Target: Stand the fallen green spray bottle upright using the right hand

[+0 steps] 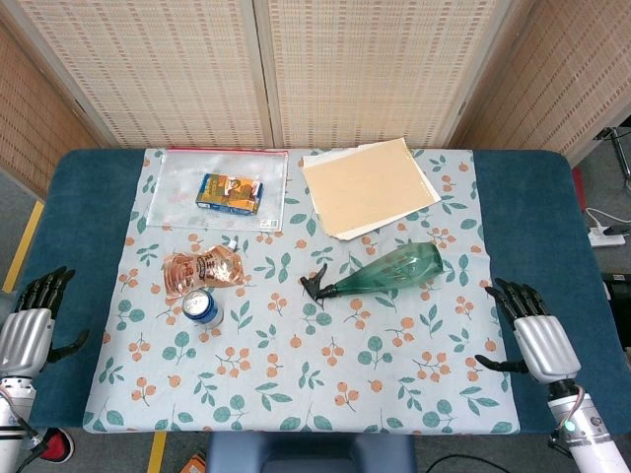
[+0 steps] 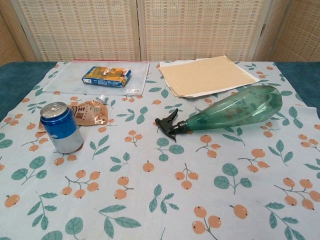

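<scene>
Right hand [image 1: 540, 335]: fingers [image 1: 515, 294] spread, holding nothing, hovering above the table [image 1: 99, 187] edge, well apart from the green spray bottle [image 1: 386, 270]. Bottle lies on its side, nozzle toward robot's left. Left hand [image 1: 30, 325] likewise empty. Nothing done yet; reach, grasp, uprighting all remain.

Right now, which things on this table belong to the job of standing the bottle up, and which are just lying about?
Part of the job:
green spray bottle, on its side
right hand, open, holding nothing

Lying about:
blue can, upright
brown pouch
blue box on a clear sleeve
tan folder
left hand, open, idle
</scene>
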{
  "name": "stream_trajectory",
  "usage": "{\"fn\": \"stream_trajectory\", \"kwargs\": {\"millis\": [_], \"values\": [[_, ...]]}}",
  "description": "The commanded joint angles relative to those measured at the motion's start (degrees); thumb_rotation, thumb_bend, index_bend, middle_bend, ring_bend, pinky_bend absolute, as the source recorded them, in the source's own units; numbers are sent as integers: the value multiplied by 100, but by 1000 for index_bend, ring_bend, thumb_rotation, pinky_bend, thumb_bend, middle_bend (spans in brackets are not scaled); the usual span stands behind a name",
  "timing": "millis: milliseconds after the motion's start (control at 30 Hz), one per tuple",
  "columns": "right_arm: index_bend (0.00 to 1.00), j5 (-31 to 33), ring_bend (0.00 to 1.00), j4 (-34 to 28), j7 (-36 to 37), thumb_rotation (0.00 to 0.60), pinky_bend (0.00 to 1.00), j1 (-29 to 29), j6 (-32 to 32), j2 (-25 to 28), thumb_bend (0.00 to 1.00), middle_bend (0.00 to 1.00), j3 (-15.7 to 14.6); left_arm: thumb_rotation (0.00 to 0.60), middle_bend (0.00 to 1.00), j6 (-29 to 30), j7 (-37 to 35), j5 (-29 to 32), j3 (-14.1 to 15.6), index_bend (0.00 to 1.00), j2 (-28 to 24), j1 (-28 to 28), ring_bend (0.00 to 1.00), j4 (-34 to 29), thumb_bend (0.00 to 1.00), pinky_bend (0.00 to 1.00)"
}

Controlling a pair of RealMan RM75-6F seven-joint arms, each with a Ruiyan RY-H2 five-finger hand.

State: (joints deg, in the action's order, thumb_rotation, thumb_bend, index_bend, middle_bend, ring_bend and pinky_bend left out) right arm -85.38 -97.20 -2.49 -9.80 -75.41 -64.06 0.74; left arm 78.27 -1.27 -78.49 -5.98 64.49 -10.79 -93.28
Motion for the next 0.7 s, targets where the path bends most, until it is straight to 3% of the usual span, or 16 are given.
{"fn": "stream_trajectory", "kwargs": {"millis": [33, 433, 567, 700], "values": [[110, 0, 0, -1, -7, 600, 0, 7, -11, -3, 0, 19, 0, 600, 0, -9, -11, -14, 10, 0, -4, -3, 0, 7, 254, 22], [126, -428, 0, 189, -48, 600, 0, -113, -175, -80, 0, 60, 55, 600, 0, 0, -71, -44, 24, 0, -27, 7, 0, -7, 254, 21], [166, -762, 0, 201, -499, 600, 1, -622, 228, 40, 0, 116, 230, 600, 0, -1, -42, -87, 49, 0, -37, 3, 0, -9, 253, 21], [232, -1094, 0, 379, -1072, 600, 29, -1473, 1103, 102, 0, 183, 468, 600, 0, 40, -62, -97, 48, 0, -38, 22, 0, -20, 254, 21]]}}
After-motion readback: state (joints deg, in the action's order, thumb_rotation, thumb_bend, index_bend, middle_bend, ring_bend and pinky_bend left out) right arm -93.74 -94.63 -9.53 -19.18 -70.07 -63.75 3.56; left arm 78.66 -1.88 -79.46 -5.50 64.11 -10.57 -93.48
